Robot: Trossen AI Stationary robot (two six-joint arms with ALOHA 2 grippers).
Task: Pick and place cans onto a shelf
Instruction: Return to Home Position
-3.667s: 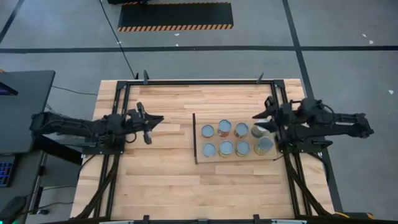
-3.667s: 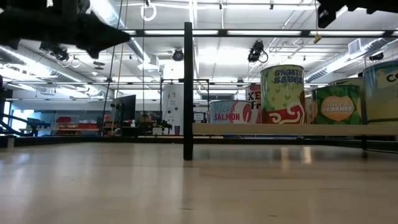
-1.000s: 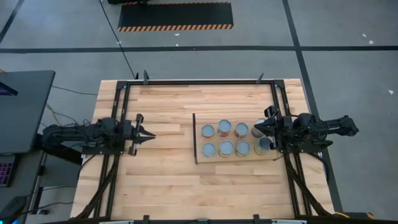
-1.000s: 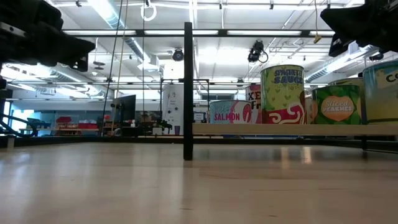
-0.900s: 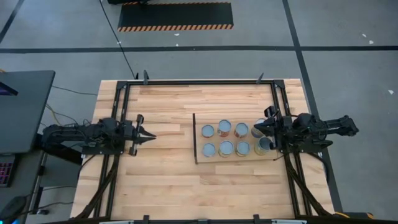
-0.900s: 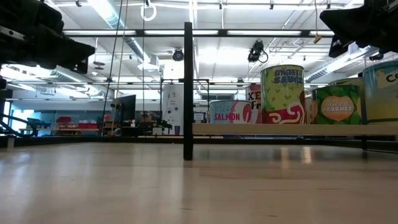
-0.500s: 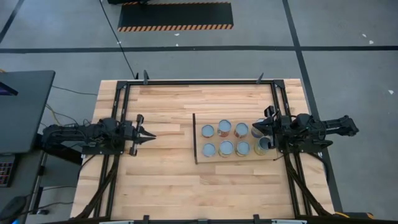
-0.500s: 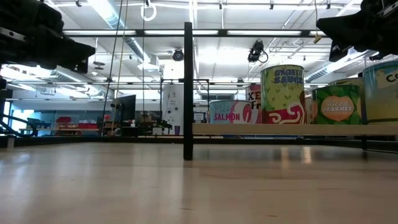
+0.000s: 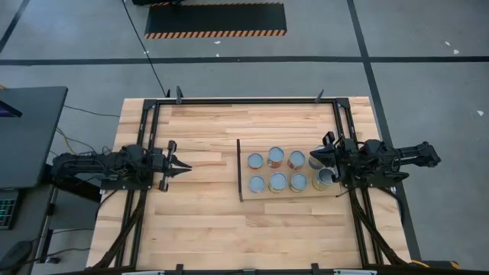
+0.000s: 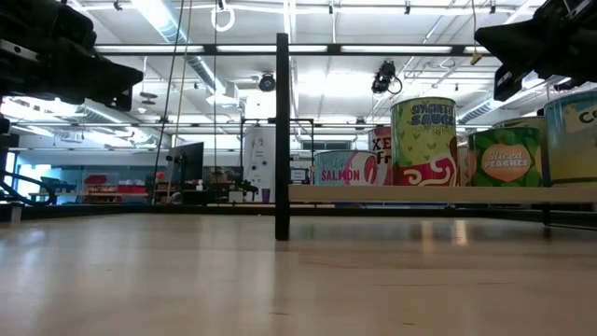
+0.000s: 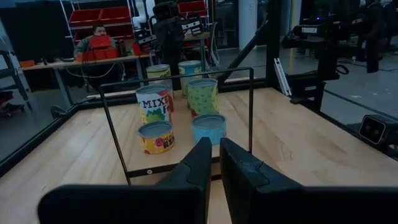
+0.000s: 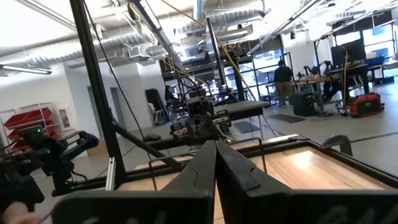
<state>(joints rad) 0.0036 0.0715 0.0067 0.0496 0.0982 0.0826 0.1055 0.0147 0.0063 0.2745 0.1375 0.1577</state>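
Note:
Eight cans stand upright in two rows on the pale wood shelf (image 9: 246, 173), whose thin dark upright strip (image 9: 239, 169) runs along its left short edge. The far row starts at a can (image 9: 255, 160), the near row at a can (image 9: 257, 184). In the low view a green sauce can (image 10: 423, 140) and a peaches can (image 10: 505, 154) show on the shelf board (image 10: 438, 193). My right gripper (image 9: 312, 157) is shut and empty, hovering above the far row's right-hand can (image 9: 318, 161). My left gripper (image 9: 188, 163) is shut and empty, left of the shelf, pointing at it.
A black metal frame (image 9: 244, 100) runs round the planked tabletop. Bare wood lies between my left gripper and the shelf's strip, and along the near edge (image 9: 244, 237). The left wrist view shows the cans (image 11: 155, 102) behind the strip's frame (image 11: 180, 82). People stand in the room beyond.

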